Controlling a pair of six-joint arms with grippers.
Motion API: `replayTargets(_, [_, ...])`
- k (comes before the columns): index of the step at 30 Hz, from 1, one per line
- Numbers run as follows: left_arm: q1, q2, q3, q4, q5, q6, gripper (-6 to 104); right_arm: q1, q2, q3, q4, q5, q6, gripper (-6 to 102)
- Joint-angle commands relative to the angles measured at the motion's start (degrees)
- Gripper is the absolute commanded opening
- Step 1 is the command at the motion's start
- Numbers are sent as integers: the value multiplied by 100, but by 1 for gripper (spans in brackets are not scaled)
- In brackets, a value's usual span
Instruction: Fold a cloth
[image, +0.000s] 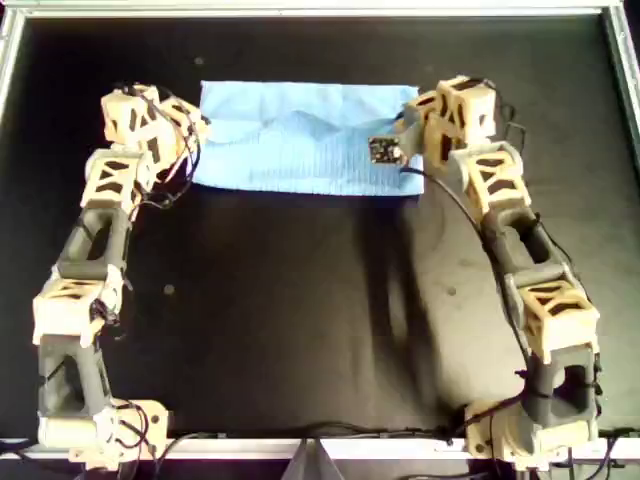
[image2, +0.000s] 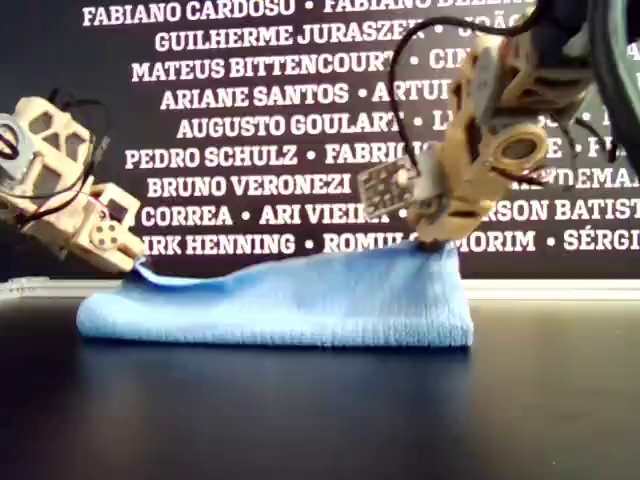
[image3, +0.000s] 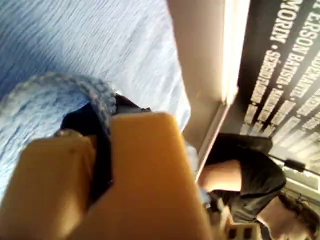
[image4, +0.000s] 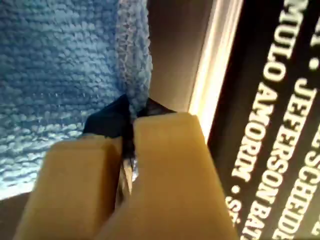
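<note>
Since cloth thin, soft, light, it drapes and sags between grips; hold at corners, keep tension even. Lies folded double at far side of mat in overhead view, near rail. Left gripper pinches one end's top-layer edge; right gripper pinches other end's, lifted higher in exterior view. Far rail close; open room is bare mat toward arm bases.

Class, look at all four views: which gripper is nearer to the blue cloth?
Neither: both grip it. The left gripper pinches the cloth at its overhead-left edge; the right gripper pinches the overhead-right edge, lifted higher.
</note>
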Motion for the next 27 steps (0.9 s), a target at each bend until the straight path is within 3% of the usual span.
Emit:
replayTargets(1, [-97, 44, -712, -114, 0, -35, -1, -70, 141, -527, -185, 18, -53, -1])
replayTargets(27, [-176, -1556, -2997, -114, 26, -35, -1, -246, -756, -1687, -352, 18, -62, -1])
